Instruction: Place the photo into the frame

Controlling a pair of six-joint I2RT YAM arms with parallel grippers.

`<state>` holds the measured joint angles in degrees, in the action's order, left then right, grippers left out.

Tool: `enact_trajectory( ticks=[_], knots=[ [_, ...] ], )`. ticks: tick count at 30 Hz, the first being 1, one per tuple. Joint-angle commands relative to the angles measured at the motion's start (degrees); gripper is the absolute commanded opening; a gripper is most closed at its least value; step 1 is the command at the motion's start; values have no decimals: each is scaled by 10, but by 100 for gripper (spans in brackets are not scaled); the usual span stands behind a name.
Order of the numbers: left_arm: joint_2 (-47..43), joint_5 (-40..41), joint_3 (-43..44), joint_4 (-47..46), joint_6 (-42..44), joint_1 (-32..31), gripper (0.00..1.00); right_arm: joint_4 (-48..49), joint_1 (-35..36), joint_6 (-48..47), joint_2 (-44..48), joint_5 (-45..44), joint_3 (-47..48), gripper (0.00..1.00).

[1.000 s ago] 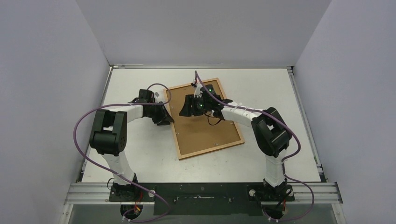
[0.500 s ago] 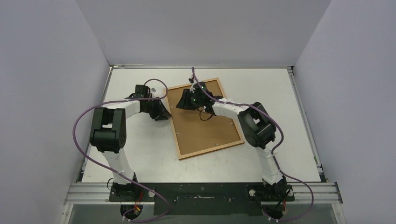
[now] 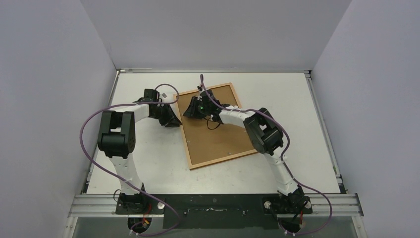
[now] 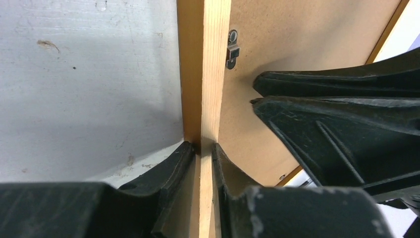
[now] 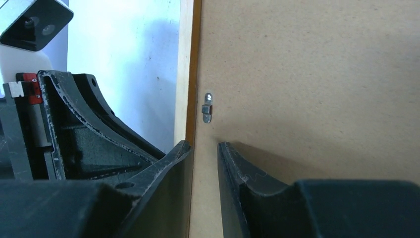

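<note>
The frame [image 3: 224, 159] of orange-brown wood lies face down on the table, with the brown fibreboard backing panel [image 3: 218, 139] set inside it. The photo is not visible in any view. My left gripper [image 3: 174, 121] is shut on the frame's left rail [image 4: 210, 74], one finger on each side of the wood [image 4: 201, 146]. My right gripper [image 3: 190, 111] is low over the backing panel [image 5: 307, 74] right beside that rail. Its jaws [image 5: 204, 145] stand narrowly apart with nothing between them, just below a small metal clip [image 5: 207, 107].
The clip also shows in the left wrist view [image 4: 232, 48], with the right gripper's fingers [image 4: 346, 129] close beside it. Another small clip [image 3: 227, 153] sits near the frame's near edge. White table [image 3: 148, 158] lies around the frame, with enclosure walls on three sides.
My right gripper has moved left across the backing panel to the frame's left rail. My left gripper has shifted slightly farther back along that rail.
</note>
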<state>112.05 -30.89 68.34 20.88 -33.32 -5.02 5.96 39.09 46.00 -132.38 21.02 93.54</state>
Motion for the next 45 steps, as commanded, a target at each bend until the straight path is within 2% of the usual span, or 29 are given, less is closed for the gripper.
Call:
enact_trajectory(
  ticks=[1, 6, 13, 25, 36, 45],
  knots=[
    [20, 13, 12, 14, 24, 3, 15, 23, 17, 12, -29, -27, 37, 27],
    [21, 11, 6, 18, 26, 3, 14, -4, 25, 14, -53, -62, 62, 26],
    [20, 13, 0, 22, 32, 3, 13, -9, 25, 17, -56, -58, 62, 25],
    [22, 11, -2, 18, 29, 2, 13, 98, 10, 37, -32, -13, 18, 27],
    [23, 23, 2, 22, 26, 3, 12, 110, -4, 33, -24, -54, 3, 23],
    [24, 26, -3, 24, 24, 2, 11, 103, 5, 47, -51, -14, 22, 23]
  ],
)
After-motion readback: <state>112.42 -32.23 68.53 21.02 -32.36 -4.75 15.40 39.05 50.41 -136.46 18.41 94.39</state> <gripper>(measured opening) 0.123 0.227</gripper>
